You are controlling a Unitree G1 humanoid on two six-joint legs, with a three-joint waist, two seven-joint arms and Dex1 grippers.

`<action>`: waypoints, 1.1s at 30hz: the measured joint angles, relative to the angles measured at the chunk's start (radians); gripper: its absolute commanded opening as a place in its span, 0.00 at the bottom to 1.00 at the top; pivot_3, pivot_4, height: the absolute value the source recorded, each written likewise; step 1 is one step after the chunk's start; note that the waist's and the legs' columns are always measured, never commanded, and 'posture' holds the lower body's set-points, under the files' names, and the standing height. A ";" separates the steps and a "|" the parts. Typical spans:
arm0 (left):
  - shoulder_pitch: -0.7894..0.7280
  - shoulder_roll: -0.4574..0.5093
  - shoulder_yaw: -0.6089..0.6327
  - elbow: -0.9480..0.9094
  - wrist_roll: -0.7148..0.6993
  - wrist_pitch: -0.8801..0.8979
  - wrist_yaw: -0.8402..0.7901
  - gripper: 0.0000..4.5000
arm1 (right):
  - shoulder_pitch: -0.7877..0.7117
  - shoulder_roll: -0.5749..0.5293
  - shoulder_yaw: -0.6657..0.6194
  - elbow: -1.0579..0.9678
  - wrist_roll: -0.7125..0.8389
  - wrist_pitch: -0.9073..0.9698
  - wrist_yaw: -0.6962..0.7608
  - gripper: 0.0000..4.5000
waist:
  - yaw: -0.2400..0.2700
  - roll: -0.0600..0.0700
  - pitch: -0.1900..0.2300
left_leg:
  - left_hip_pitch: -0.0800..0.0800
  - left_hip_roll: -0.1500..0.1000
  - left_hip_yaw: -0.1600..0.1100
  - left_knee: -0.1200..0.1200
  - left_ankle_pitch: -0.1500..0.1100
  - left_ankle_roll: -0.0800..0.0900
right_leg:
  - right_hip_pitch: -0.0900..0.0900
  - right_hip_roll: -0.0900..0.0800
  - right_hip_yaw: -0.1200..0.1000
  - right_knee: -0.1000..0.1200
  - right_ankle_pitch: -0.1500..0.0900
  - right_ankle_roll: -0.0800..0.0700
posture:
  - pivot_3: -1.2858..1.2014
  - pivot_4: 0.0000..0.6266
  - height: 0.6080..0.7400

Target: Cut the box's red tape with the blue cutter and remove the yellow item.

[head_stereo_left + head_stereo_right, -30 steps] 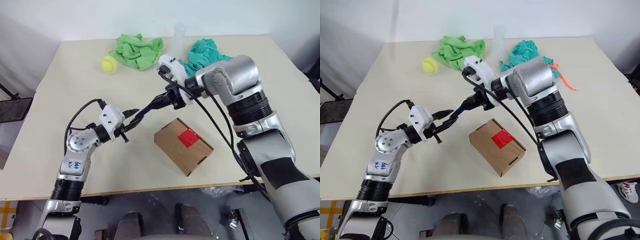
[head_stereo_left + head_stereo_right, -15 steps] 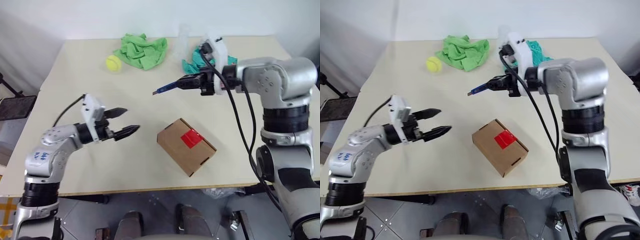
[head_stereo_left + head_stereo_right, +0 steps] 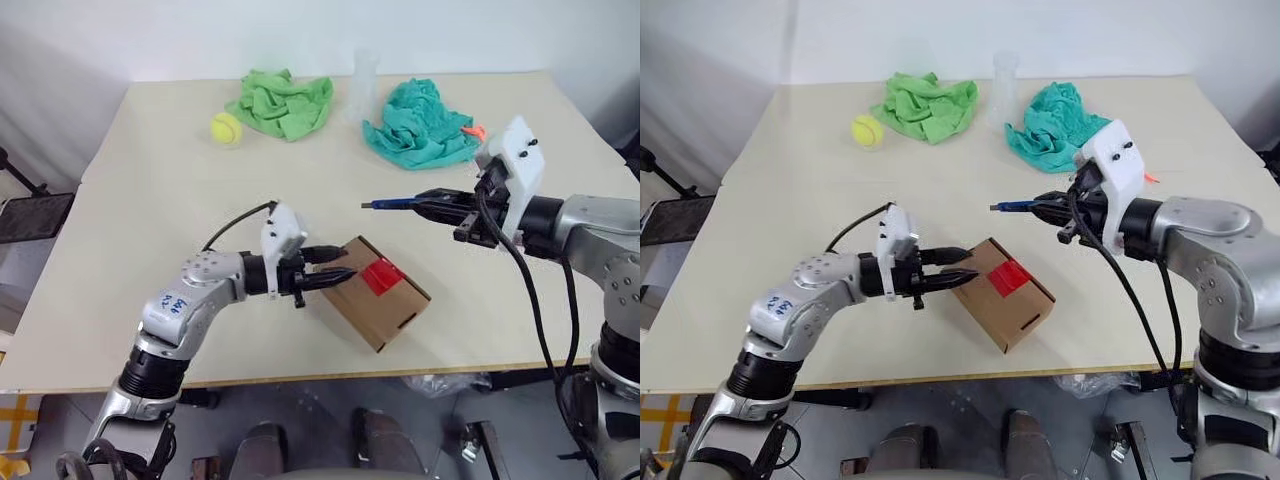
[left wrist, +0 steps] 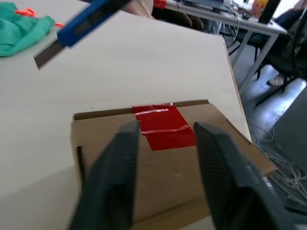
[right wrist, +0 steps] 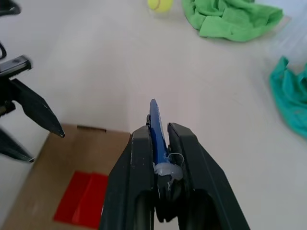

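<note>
The brown cardboard box (image 3: 385, 305) lies closed near the table's front edge, with the red tape (image 3: 382, 275) across its top seam. My left gripper (image 3: 345, 263) is open, and its two fingertips hover over the box's left corner. In the left wrist view the red tape (image 4: 165, 125) shows between those fingers. My right gripper (image 3: 420, 203) is shut on the blue cutter (image 3: 392, 203). It holds the cutter level in the air beyond and to the right of the box, blade tip pointing left. The yellow item is out of view.
At the table's back lie a tennis ball (image 3: 224, 127), a green cloth (image 3: 282, 100), a clear plastic cup (image 3: 366, 78) and a teal cloth (image 3: 420, 125) with an orange strip (image 3: 474, 131) beside it. The table's front edge (image 3: 300, 382) is close below the box.
A second ago both grippers were on the cutter. The left let go, swung right to the box and narrowed. The right carried the cutter to the right.
</note>
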 measured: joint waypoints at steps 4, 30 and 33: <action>-0.014 0.000 -0.042 0.045 0.063 -0.038 -0.009 0.00 | 0.053 -0.015 -0.001 -0.051 0.016 -0.015 -0.018 0.04 | 0.000 0.000 0.000 | 0.000 0.000 0.000 0.003 0.000 0.000 | 0.000 0.000 0.001 0.001 0.001 0.000 | 0.52 0.24 1.00; -0.078 -0.063 -0.085 0.144 0.172 -0.065 -0.030 0.00 | 0.141 -0.021 -0.006 -0.125 0.126 0.036 -0.156 0.04 | 0.025 0.000 0.000 | -0.002 0.000 -0.001 0.010 -0.001 0.003 | 0.001 0.000 0.001 0.002 0.001 0.000 | 0.52 0.24 1.00; -0.082 -0.067 -0.085 0.146 0.178 -0.065 -0.033 0.00 | 0.153 -0.027 -0.007 -0.129 0.134 0.036 -0.163 0.04 | 0.025 0.000 0.000 | -0.002 0.000 -0.001 0.011 -0.002 0.005 | 0.001 0.000 0.001 0.002 0.001 0.001 | 0.52 0.24 1.00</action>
